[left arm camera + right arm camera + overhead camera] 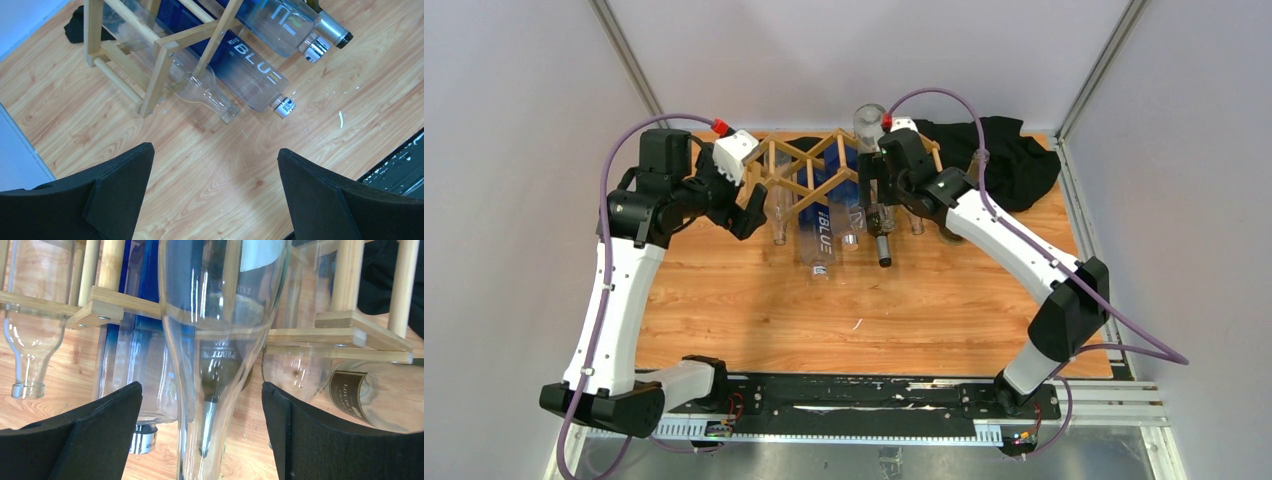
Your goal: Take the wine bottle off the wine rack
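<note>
Right gripper [201, 386] is spread wide around the clear wine bottle [220, 340], a finger on either side, slim gaps showing, no squeeze. The bottle lies in the right part of the wine rack [809, 170], at the back of the desk [844, 320]. Left gripper [215, 150] hangs wide open and empty, by the rack's left end.

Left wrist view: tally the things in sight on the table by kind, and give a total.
Bottles: 4
Rack: 1
Black cloth: 1
Total: 6
</note>
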Controlling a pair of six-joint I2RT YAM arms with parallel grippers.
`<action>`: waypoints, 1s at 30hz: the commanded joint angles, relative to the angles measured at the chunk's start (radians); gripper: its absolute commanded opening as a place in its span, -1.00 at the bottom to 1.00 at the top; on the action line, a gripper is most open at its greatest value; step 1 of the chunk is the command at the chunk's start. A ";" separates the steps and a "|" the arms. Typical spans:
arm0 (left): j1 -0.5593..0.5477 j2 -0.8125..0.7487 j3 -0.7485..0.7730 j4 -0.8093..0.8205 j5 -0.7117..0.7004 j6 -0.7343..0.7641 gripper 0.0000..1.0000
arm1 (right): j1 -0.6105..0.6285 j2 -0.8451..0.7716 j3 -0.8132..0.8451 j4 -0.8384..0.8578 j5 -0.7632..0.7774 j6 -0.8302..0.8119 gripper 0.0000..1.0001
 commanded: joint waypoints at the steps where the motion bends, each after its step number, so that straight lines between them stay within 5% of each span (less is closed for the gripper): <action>1: 0.005 -0.032 -0.018 -0.009 0.030 0.032 1.00 | 0.006 0.038 0.023 -0.022 -0.008 0.033 0.84; 18: 0.005 -0.039 -0.028 -0.009 0.026 0.027 1.00 | -0.044 0.099 -0.001 0.042 -0.120 0.078 0.35; 22: 0.005 -0.038 -0.031 -0.009 0.030 0.026 1.00 | -0.043 0.086 -0.009 0.054 -0.124 0.083 0.06; 30: 0.005 -0.059 -0.071 -0.008 0.054 0.081 1.00 | -0.044 0.031 -0.021 0.079 -0.139 0.075 -0.88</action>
